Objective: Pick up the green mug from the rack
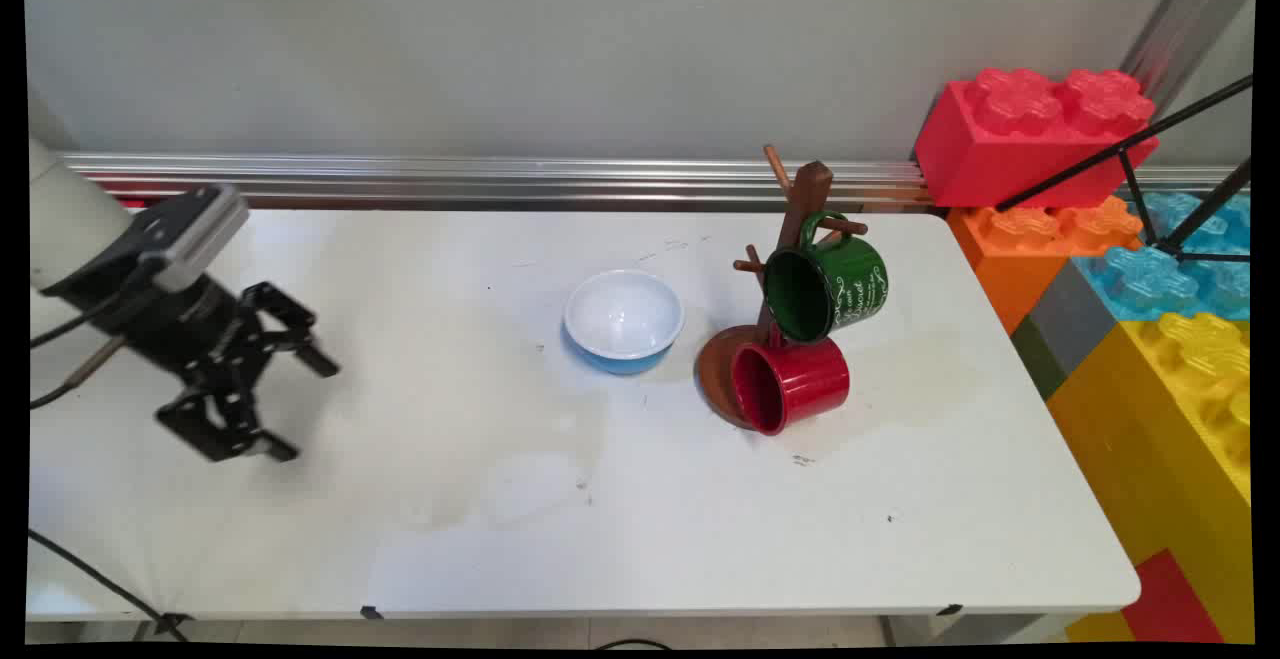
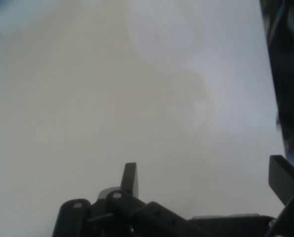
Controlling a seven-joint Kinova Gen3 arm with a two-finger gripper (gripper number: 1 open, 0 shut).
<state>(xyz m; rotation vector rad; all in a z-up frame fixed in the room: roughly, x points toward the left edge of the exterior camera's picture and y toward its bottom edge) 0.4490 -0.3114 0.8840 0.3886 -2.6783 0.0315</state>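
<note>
Wide apart stand the two fingers of the black gripper (image 1: 305,409), and nothing is between them; in the hand view only bare white table (image 2: 137,98) shows beyond the fingers (image 2: 130,178). The gripper hangs over the left part of the table (image 1: 500,539), tilted, with its fingers pointing toward the right and a little down. It touches nothing.

Nearest to it, but well apart, is a small bowl (image 1: 623,321) near the table's middle. It stands upright, white inside and light blue outside.

Just right of the bowl stands a brown wooden mug tree (image 1: 790,239) on a round base, with pegs pointing out to the sides. A dark green mug (image 1: 826,287) with white lettering hangs by its handle from an upper peg, its mouth turned toward the left and the front. Below it a red mug (image 1: 790,384) hangs by its handle from a lower peg, partly over the base, with its long axis along the table and its mouth facing the left front.

Large toy blocks (image 1: 1030,134) in red, orange, blue and yellow are stacked beside the table's right edge.
</note>
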